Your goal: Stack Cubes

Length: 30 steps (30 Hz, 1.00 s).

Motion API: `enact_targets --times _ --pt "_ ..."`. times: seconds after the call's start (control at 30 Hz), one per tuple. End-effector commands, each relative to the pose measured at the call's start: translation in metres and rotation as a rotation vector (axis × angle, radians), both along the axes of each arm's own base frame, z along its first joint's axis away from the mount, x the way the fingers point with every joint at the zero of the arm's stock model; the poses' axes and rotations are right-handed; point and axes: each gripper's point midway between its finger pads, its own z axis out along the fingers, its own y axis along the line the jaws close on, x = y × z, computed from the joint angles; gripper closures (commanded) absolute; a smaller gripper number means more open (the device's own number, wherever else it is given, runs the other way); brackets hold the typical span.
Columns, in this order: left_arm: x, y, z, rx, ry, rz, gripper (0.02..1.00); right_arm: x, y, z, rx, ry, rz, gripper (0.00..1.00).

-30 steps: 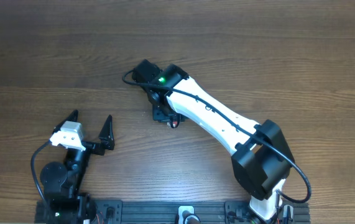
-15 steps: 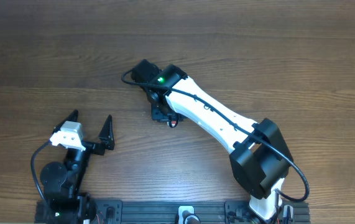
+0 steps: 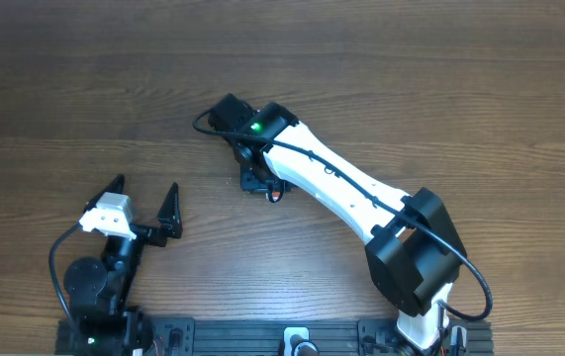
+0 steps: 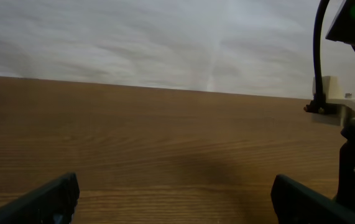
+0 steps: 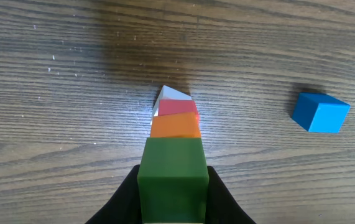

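Green cube (image 5: 172, 168) clamped in right jaws, atop orange cube (image 5: 175, 126), red cube (image 5: 176, 107) and white cube (image 5: 173, 94) below them; an off-centre release could topple all. Left jaws wide open, empty.

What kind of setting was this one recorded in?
Probably a robotics lab bench: a wood-grain table, two arms fixed to a black rail along its edge, and stacked cubes, the green cube held in the right gripper.
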Motion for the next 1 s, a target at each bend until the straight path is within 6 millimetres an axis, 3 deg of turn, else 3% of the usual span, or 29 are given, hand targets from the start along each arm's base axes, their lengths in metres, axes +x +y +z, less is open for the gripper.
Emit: enact_targets --times 0.03,0.77,1.0 --pt "-0.0002 -0.0003 -0.0012 0.014 -0.003 -0.001 0.018 0.007 0.0033 0.0024 0.013 -0.012 -0.024 0.991" --pt "-0.0002 -0.0003 -0.0012 0.015 -0.003 -0.001 0.018 0.0062 0.001 0.0003 0.004 -0.012 -0.039 0.991" --pt "-0.0002 -0.0003 -0.0012 0.014 -0.003 -0.001 0.018 0.006 0.001 -0.0012 0.002 -0.008 -0.039 0.915"
